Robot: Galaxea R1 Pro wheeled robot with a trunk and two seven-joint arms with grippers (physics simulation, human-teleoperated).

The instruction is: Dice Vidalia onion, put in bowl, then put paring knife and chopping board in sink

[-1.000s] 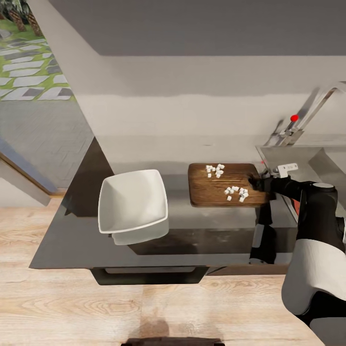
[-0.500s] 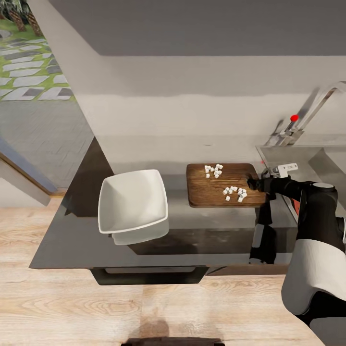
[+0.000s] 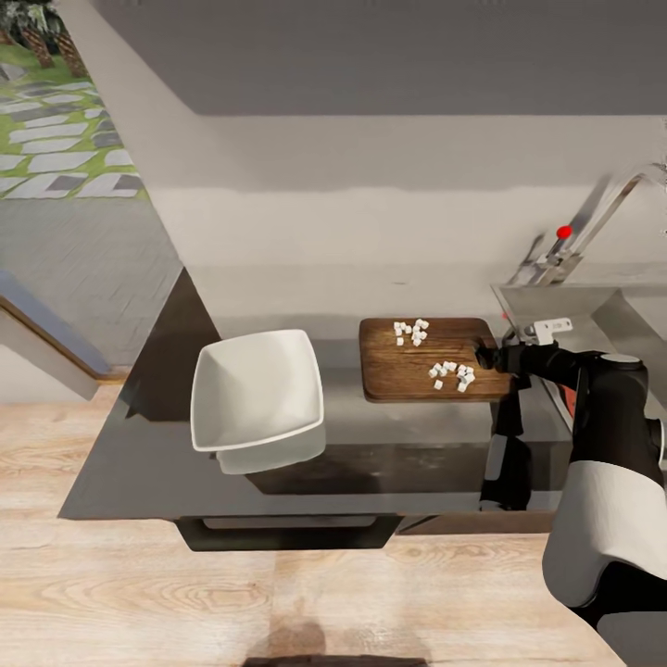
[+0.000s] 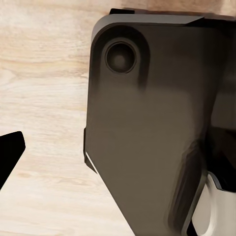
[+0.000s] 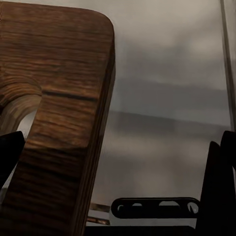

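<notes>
The dark brown chopping board (image 3: 417, 372) lies on the glossy countertop (image 3: 139, 445) with two clusters of white onion dice (image 3: 451, 372) on it. My right gripper (image 3: 484, 353) is at the board's right edge, beside the sink (image 3: 556, 301). In the right wrist view the board (image 5: 69, 98) and its hole stand between the fingers (image 5: 221, 187), which are wide apart, so the gripper (image 5: 118, 167) is open around the edge. The white square bowl (image 3: 257, 400) sits left of the board. The paring knife is hidden. My left gripper (image 4: 118, 167) hangs open over the floor.
The steel faucet (image 3: 602, 218) with its red knob (image 3: 564, 231) rises behind the sink. The wall runs close behind the board. Bare counter lies between bowl and board. The robot's dark base (image 4: 147, 123) and the wooden floor (image 4: 44, 73) appear in the left wrist view.
The right gripper has pushed a little further left over the board's edge, and the board has slid slightly left with it. The head camera has tilted a touch.
</notes>
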